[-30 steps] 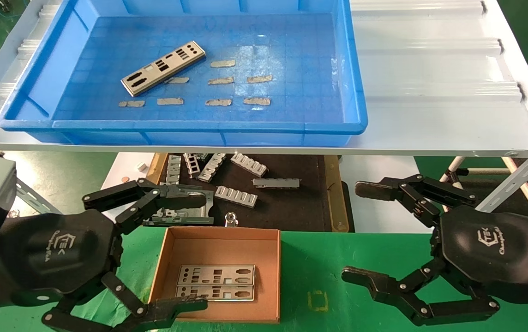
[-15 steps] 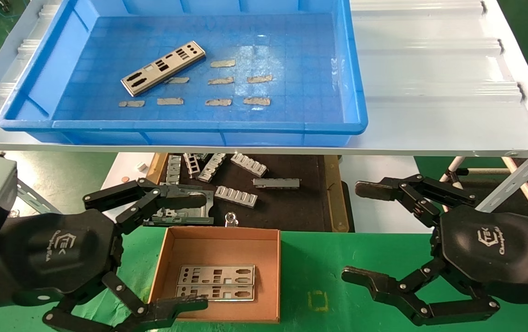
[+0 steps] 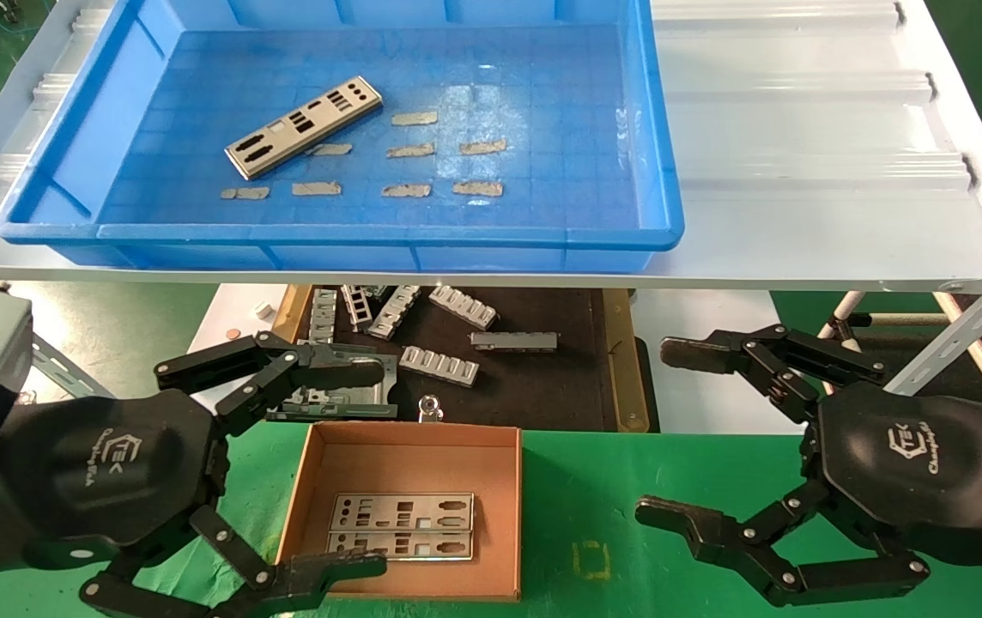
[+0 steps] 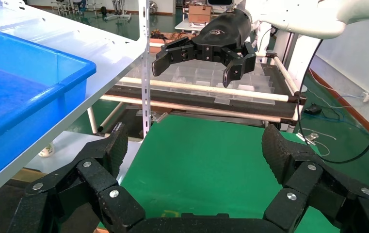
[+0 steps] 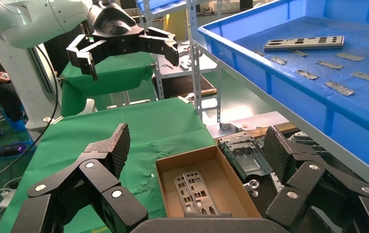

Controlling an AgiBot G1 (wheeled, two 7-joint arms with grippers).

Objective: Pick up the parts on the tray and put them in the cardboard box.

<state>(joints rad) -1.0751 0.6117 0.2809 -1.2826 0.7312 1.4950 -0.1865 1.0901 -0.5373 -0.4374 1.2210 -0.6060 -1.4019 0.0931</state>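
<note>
My left gripper (image 3: pixel 345 468) hangs wide open and empty at the cardboard box (image 3: pixel 405 446), which holds two plates (image 3: pixel 401 524). My right gripper (image 3: pixel 671 433) is spread open too, empty, over the green mat (image 3: pixel 594 498). One part (image 3: pixel 304 127) lies in the blue tray (image 3: pixel 354 232) among tape scraps (image 3: pixel 444 167), on the white shelf (image 3: pixel 809 172) raised above ribbed brackets (image 3: pixel 439 365).

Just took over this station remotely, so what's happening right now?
Both arms hover empty over the green table: the left end effector open beside the cardboard box, the right end effector open further right. Two plates already lie in the box. One plate remains in the blue tray on the shelf, among small grey tape scraps.
</note>
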